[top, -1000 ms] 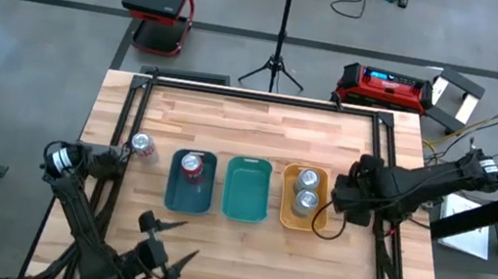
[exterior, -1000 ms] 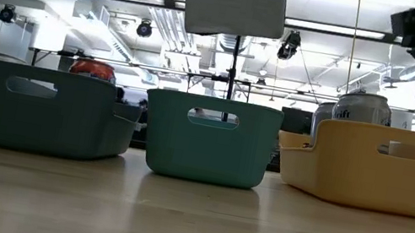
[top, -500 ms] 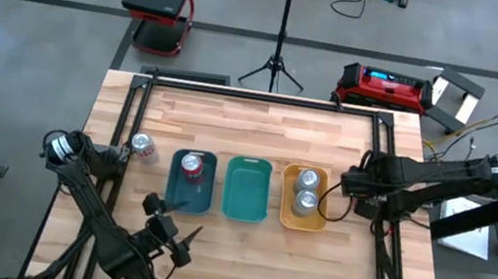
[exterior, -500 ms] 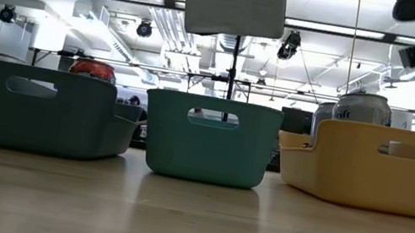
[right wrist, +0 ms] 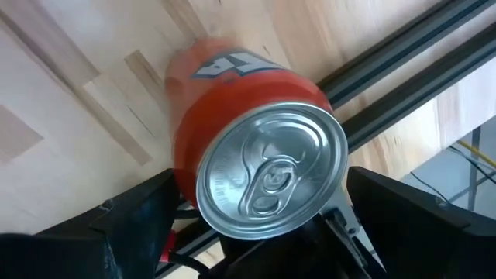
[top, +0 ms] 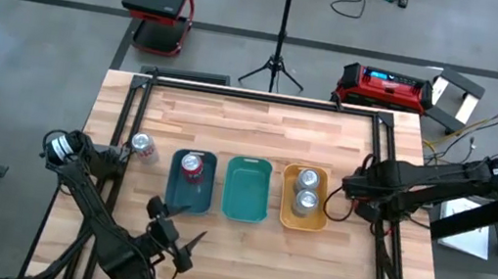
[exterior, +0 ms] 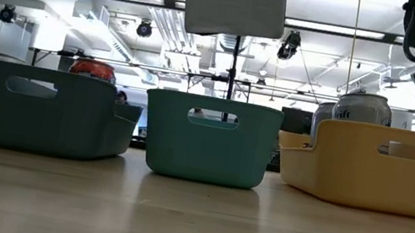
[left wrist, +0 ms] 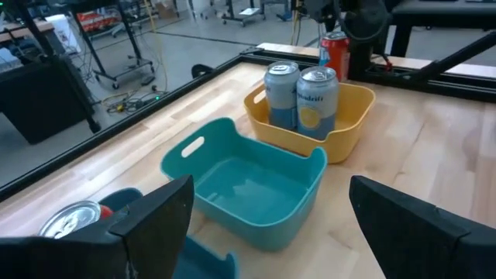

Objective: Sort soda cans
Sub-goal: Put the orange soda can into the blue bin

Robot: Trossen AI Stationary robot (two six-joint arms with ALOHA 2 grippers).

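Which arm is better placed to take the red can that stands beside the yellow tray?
Right. Its tool is open directly over the red can, one finger on each side; the left tool hangs far from it.

The table (top: 252, 120) is pale striped wood, framed by black rails. On it stand a dark teal tray (top: 191, 182), a brighter teal tray (top: 246, 190) and a yellow-orange tray (top: 304, 198). The can in the dark teal tray (top: 192, 165) is red with a silver top; the two cans in the yellow-orange tray (left wrist: 301, 96) are silver-blue with a yellow patch. The can under the right wrist camera (right wrist: 256, 167) is orange-red with a white mark and silver lid. Both arms are black.
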